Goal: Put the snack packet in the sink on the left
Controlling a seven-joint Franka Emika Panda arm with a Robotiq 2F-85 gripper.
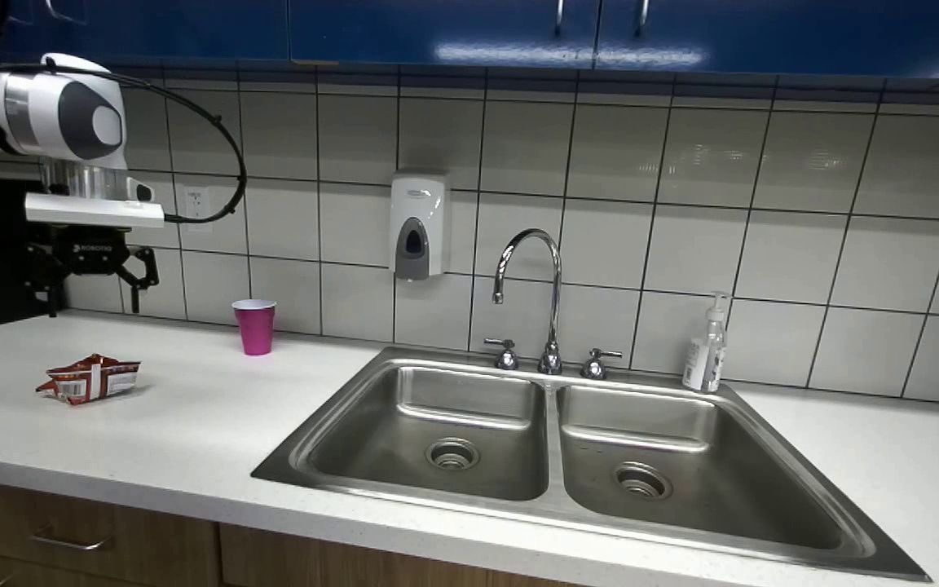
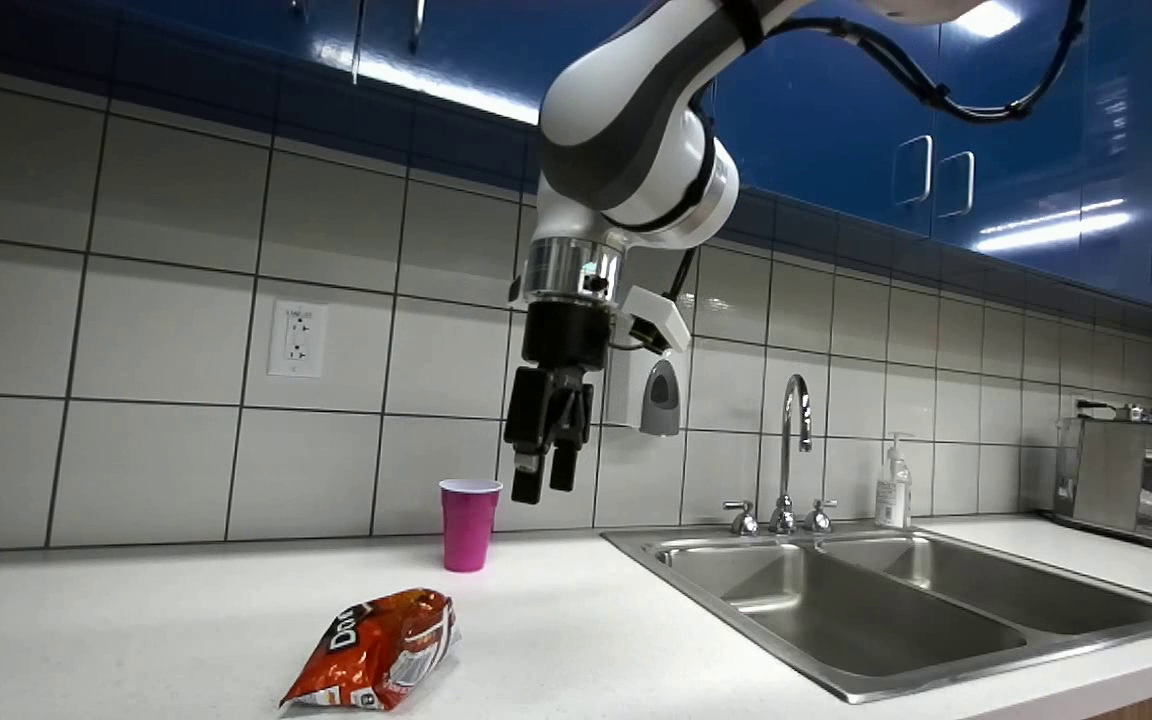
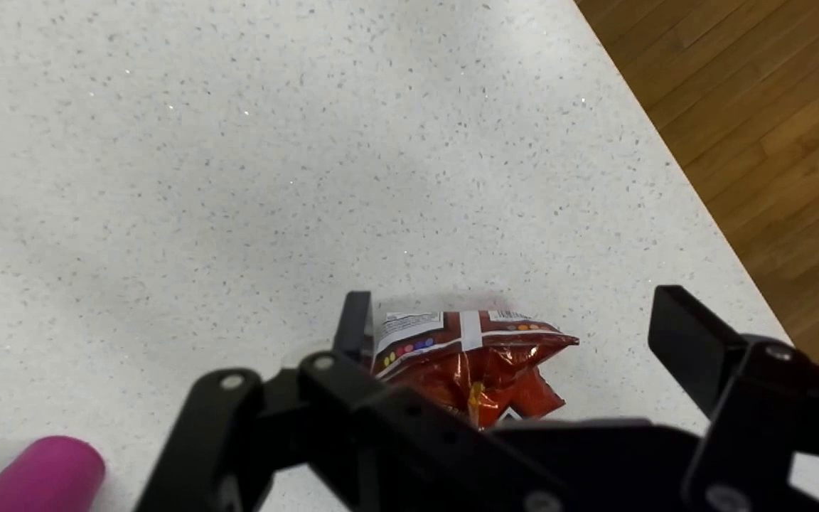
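Observation:
The snack packet (image 1: 92,380) is a crumpled red bag lying on the white counter; it also shows in an exterior view (image 2: 381,645) and in the wrist view (image 3: 466,355). My gripper (image 1: 94,308) is open and empty, pointing down well above the counter and the packet; it also shows in an exterior view (image 2: 544,482). In the wrist view the packet appears between the open fingers (image 3: 512,313), nearer the left finger, its lower part hidden by the gripper. The steel sink's left basin (image 1: 380,432) is empty, and it also shows in an exterior view (image 2: 836,615).
A pink cup (image 1: 255,330) stands on the counter near the tiled wall, between packet and sink. The faucet (image 1: 555,302) rises behind the sink. A soap bottle (image 1: 706,350) stands at its back right corner. A wall dispenser (image 1: 419,228) and blue cabinets (image 1: 445,33) are above.

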